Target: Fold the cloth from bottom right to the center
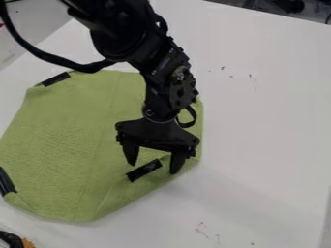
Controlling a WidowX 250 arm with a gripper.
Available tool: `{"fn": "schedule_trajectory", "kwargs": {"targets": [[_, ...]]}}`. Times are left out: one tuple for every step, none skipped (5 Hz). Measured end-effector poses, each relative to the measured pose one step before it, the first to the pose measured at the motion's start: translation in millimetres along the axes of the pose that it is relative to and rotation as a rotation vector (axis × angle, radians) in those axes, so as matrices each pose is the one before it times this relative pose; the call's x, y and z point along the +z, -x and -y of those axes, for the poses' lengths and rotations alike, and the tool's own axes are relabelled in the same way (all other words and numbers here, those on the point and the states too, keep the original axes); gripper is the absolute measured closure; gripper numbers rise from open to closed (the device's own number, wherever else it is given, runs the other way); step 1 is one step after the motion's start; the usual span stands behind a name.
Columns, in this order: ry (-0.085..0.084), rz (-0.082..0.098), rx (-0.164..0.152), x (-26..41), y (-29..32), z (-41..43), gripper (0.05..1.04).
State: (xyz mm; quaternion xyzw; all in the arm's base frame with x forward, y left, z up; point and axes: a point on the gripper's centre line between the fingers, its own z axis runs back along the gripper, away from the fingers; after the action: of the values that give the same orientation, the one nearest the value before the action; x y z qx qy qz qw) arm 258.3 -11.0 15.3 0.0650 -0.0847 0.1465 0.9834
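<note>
Beneath the end effector (154,167), its fingers spread apart, the green cloth (58,140) lies on the white surface (271,121), extending mostly toward ten o'clock.

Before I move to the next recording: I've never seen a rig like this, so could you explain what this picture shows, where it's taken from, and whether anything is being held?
The black machine is a robot arm, entering from the top edge, with a black cable looping beside it. There is one picture, from a fixed camera looking down at a slant on a white table. At the arm's end is a two-finger gripper, its fingers spread apart over the lower right part of a green cloth. Black strips sit near the cloth's edges, one of them between the fingers. Nothing looks gripped; whether the fingertips touch the cloth, I cannot tell.
</note>
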Motion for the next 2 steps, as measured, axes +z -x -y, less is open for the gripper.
{"fn": "schedule_trajectory", "kwargs": {"targets": [[-0.0024,-0.0064,0.0151,-5.04,3.97,-0.76,0.164],[-0.0149,0.0030,0.0128,-0.94,2.91,-0.59,0.454]]}}
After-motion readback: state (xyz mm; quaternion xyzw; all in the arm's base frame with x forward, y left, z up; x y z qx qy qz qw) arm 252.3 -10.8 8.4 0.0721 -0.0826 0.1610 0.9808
